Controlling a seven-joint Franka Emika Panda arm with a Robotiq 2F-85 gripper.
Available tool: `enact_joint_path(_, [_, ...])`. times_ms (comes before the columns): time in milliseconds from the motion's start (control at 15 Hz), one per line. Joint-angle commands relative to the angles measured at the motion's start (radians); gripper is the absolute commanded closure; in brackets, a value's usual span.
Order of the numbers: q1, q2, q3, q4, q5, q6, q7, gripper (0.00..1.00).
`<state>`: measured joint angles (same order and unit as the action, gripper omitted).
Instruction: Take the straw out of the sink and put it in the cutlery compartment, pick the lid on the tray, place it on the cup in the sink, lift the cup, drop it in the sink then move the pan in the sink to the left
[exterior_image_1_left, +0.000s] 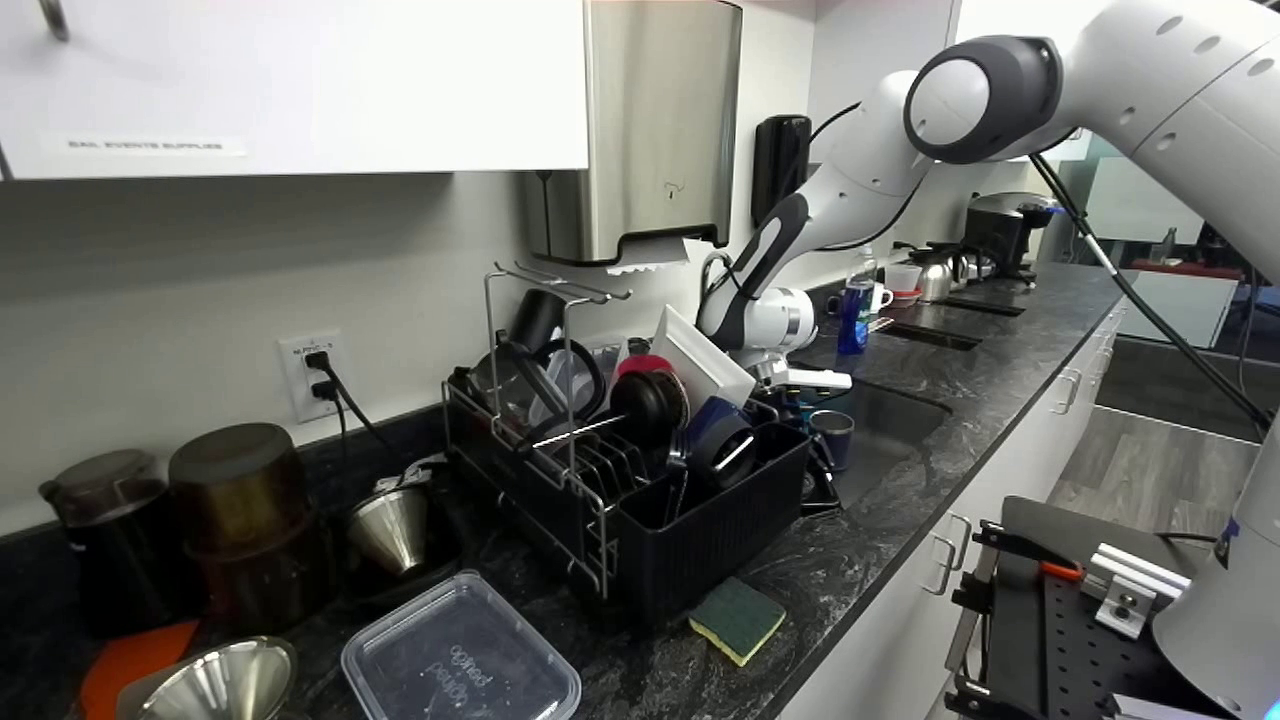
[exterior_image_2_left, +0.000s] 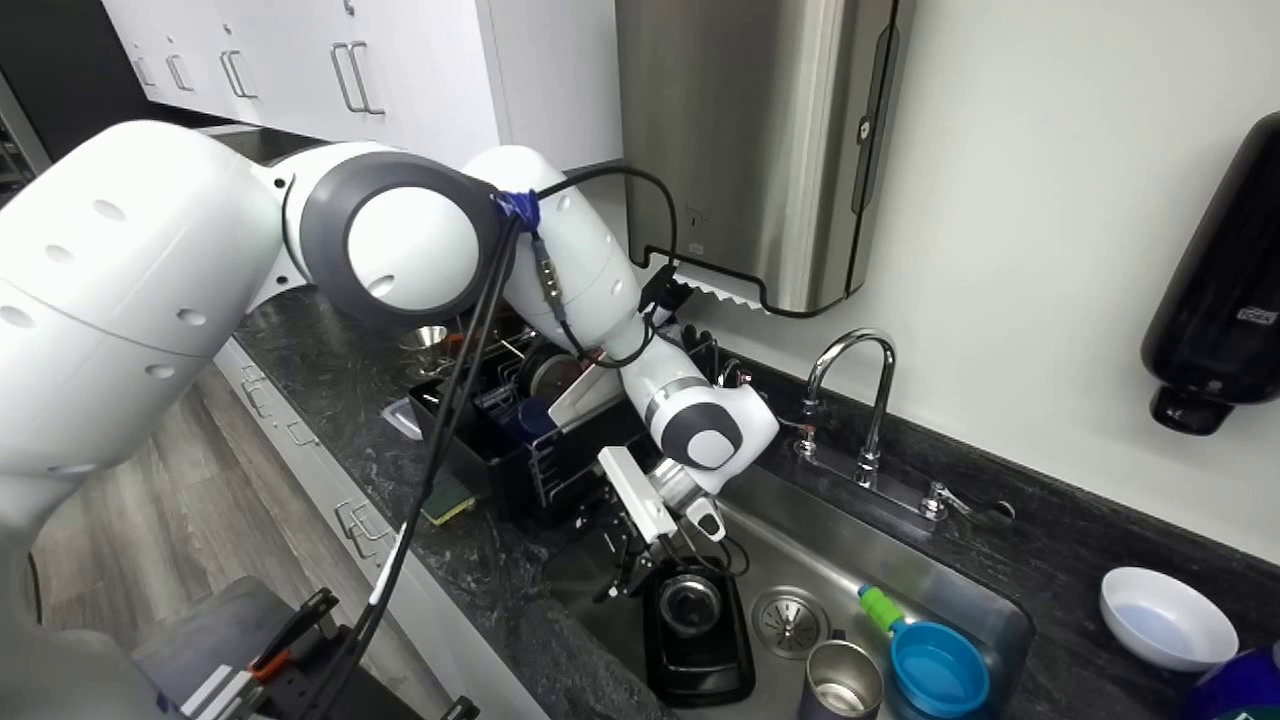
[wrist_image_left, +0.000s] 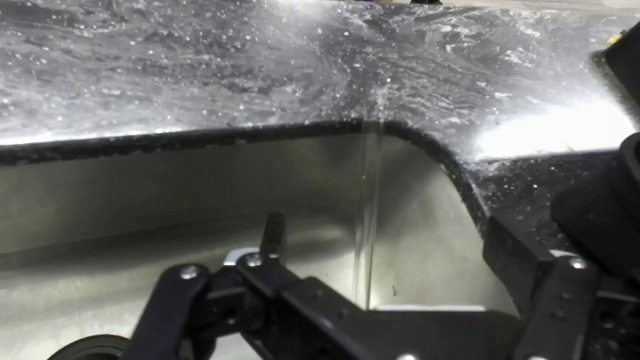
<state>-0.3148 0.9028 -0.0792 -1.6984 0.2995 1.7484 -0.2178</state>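
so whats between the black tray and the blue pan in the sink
From tray to pan: the drain, then the metal cup, in an exterior view.

Sink (exterior_image_2_left: 820, 545), stainless, is holding the following.
Tray (exterior_image_2_left: 703, 690), black, oblong, is lying beside the drain (exterior_image_2_left: 789, 622).
Lid (exterior_image_2_left: 690, 605), round, is resting on the tray.
Cup (exterior_image_2_left: 840, 680), metal, is standing upright, the frame edge cropping its base.
Pan (exterior_image_2_left: 938, 672), blue with green grip, is lying near the cup.
Gripper (exterior_image_2_left: 622, 580) is hanging at the sink's end nearest the dish rack (exterior_image_2_left: 503, 483), its fingers wide open.
Faucet (exterior_image_2_left: 879, 415), chrome, is arching behind the sink.
Worktop (exterior_image_2_left: 520, 630), dark, is carrying a white bowl (exterior_image_2_left: 1168, 620) and, beside the rack, a green-yellow sponge (exterior_image_2_left: 449, 502).
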Motion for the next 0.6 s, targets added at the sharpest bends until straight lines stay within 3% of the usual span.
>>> enact_joint_path(0, [-0.032,0.027,-0.005,0.034,0.012,-0.013,0.009,0.00])
enact_joint_path(533, [-0.064,0.041,-0.012,0.055,0.007,-0.017,0.012,0.00])
